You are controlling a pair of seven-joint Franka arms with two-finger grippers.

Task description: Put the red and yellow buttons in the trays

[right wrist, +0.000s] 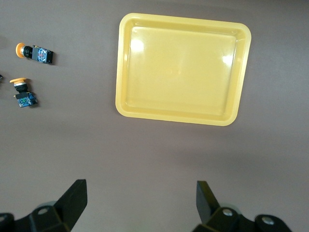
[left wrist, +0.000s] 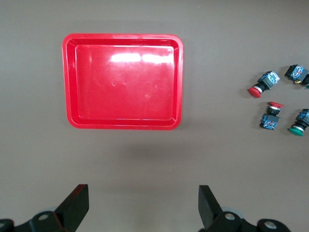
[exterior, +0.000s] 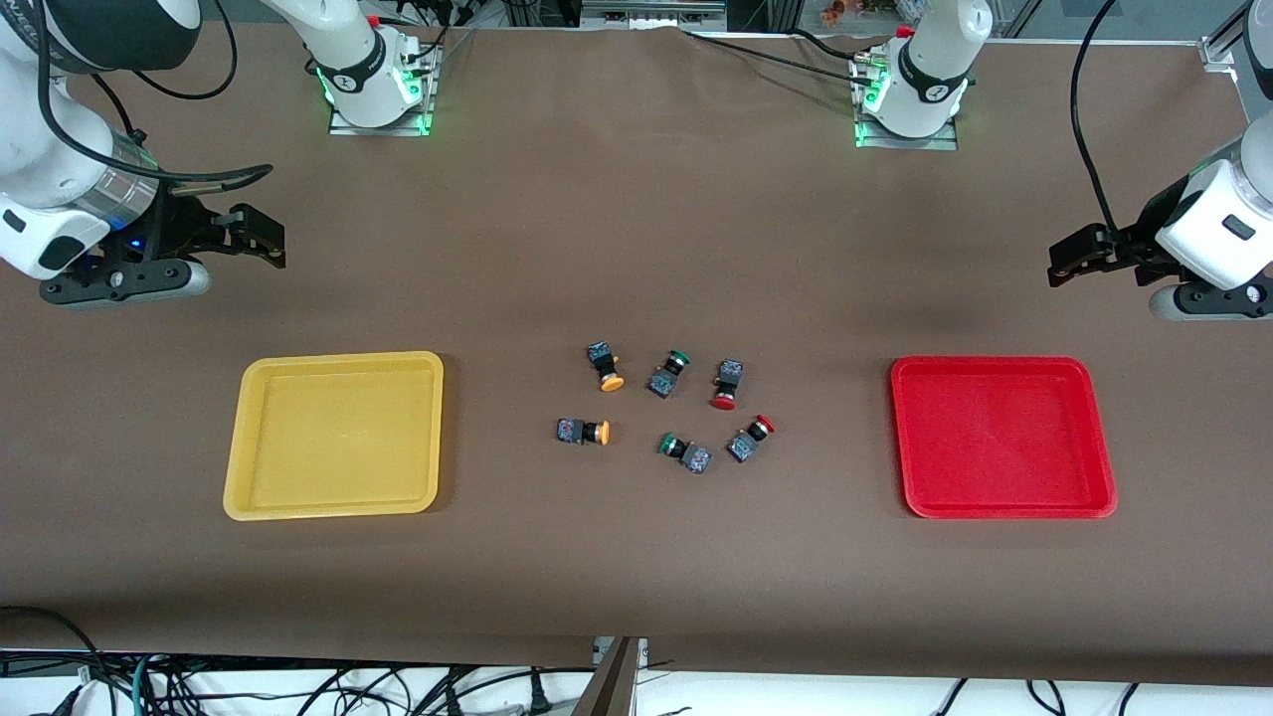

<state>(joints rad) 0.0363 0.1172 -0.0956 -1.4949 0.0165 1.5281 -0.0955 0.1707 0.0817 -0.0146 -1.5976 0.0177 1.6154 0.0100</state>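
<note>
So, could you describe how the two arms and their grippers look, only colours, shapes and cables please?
Both arms have rounded white shells with dark joint bands and black cables looping along them. Their bases glow green. The left gripper and the right gripper are black, each with two blocky fingers on a black body under a white wrist housing. A silver ring and a small blue light show by the right wrist.

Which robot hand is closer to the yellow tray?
The right one. The right gripper hangs open above the table at the yellow tray's end. The left gripper, open too, is up at the red tray's end, with the buttons between the trays.
</note>
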